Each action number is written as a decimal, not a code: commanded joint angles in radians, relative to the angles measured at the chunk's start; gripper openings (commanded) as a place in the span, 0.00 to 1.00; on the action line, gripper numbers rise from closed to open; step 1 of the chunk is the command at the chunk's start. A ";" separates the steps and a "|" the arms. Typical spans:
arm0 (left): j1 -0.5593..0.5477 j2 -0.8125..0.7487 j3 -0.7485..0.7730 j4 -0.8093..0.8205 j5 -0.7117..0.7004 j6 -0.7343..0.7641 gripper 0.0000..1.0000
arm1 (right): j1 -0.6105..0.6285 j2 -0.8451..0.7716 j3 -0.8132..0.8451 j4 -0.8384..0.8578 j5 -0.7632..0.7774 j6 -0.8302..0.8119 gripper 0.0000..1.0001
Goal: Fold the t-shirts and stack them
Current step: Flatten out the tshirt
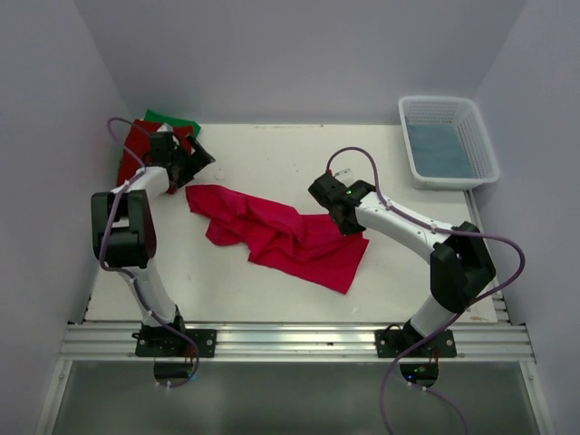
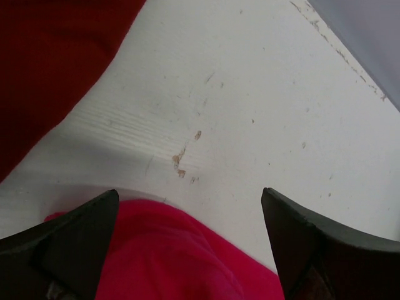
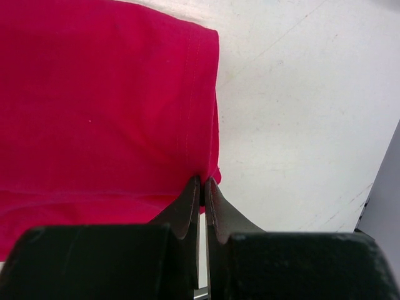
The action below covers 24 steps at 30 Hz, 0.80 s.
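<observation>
The crimson-pink t-shirt (image 1: 276, 234) lies crumpled across the middle of the table. My right gripper (image 1: 340, 213) is shut on its right edge; in the right wrist view the fingertips (image 3: 203, 184) pinch the hem of the pink cloth (image 3: 106, 100). My left gripper (image 1: 195, 163) is at the shirt's far-left corner, jaws wide open (image 2: 189, 206), with a fold of pink cloth (image 2: 181, 256) lying between and below them. The darker red t-shirt (image 1: 136, 145) (image 2: 50, 69) and the green t-shirt (image 1: 172, 120) lie heaped at the far-left back corner, just behind the left gripper.
A white latticed basket (image 1: 408, 136) holding something blue stands at the back right. White table (image 1: 272, 163) shows between the shirts and the basket. Grey walls close in the left, back and right sides.
</observation>
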State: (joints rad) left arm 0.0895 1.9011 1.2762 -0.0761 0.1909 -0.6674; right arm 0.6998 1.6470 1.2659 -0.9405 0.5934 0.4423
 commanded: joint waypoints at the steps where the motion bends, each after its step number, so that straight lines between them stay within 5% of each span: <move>1: 0.003 -0.011 0.035 0.024 0.111 0.040 1.00 | -0.006 -0.042 -0.003 -0.003 0.052 -0.004 0.00; 5: -0.005 -0.190 -0.069 0.095 0.270 0.100 1.00 | -0.010 -0.027 -0.007 0.009 0.043 -0.008 0.00; 7: -0.045 -0.241 -0.071 -0.044 0.304 0.200 1.00 | -0.010 -0.023 -0.008 0.020 0.037 -0.010 0.00; 12: -0.229 -0.423 -0.095 -0.296 0.102 0.304 1.00 | -0.014 -0.007 -0.013 0.035 0.028 -0.017 0.00; 16: -0.247 -0.592 -0.237 -0.385 -0.092 0.261 1.00 | -0.017 -0.006 -0.025 0.058 0.019 -0.024 0.00; 24: -0.247 -0.844 -0.475 -0.312 -0.186 0.013 0.84 | -0.020 0.013 -0.025 0.072 -0.006 -0.025 0.00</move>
State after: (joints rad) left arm -0.1593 1.1225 0.8635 -0.4095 0.0715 -0.5350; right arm 0.6849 1.6493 1.2411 -0.8970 0.5838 0.4221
